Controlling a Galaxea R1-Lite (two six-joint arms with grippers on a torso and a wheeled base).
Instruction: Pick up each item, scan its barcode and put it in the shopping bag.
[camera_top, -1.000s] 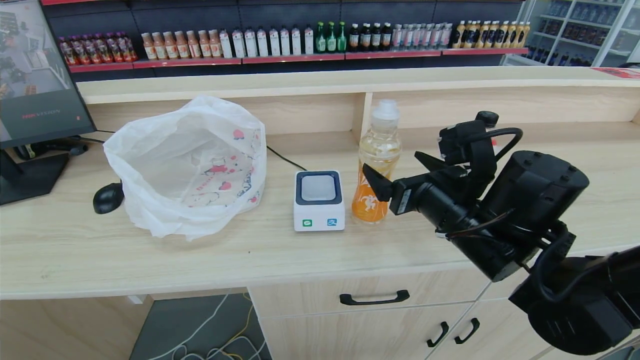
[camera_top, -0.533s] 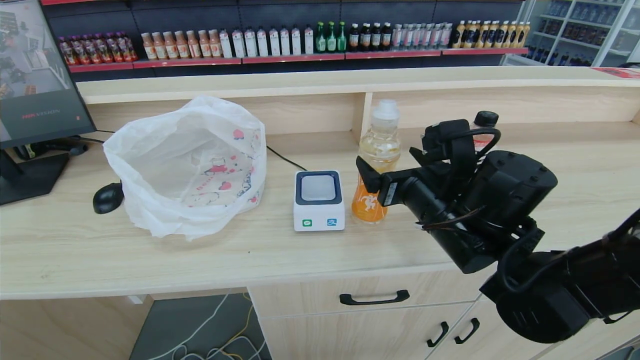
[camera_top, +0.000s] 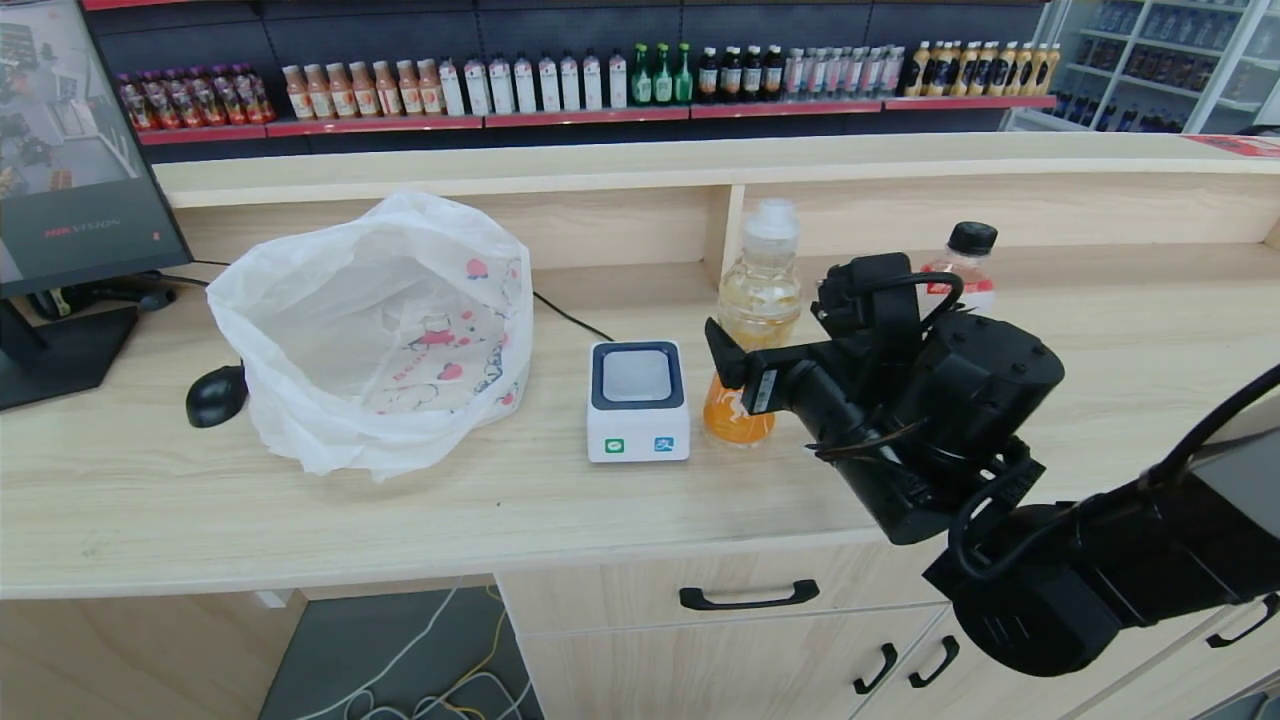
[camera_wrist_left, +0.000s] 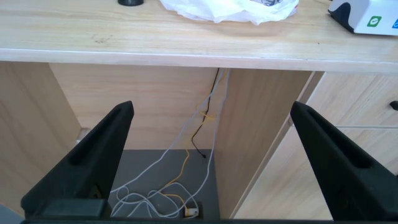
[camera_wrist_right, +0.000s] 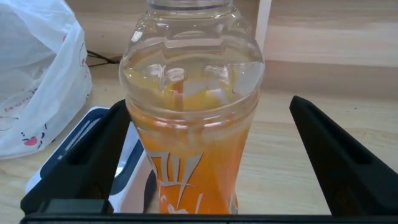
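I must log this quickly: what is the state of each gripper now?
Left gripper: open, empty.
Right gripper: open, fingers either side of the orange bottle, not gripping.

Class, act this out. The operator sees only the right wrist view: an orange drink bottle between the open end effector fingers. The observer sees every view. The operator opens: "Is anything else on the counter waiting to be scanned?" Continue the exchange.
Observer: Yes. A black-capped bottle stands on the counter, farther back than the orange drink bottle and to its right.
Operator: Is the shopping bag ready?
Observer: The shopping bag sits with its mouth open, left of the scanner.
Operator: Where is the left end effector?
Observer: The left end effector is open, in front of the counter's edge, facing the gap where loose cables lie on the floor.
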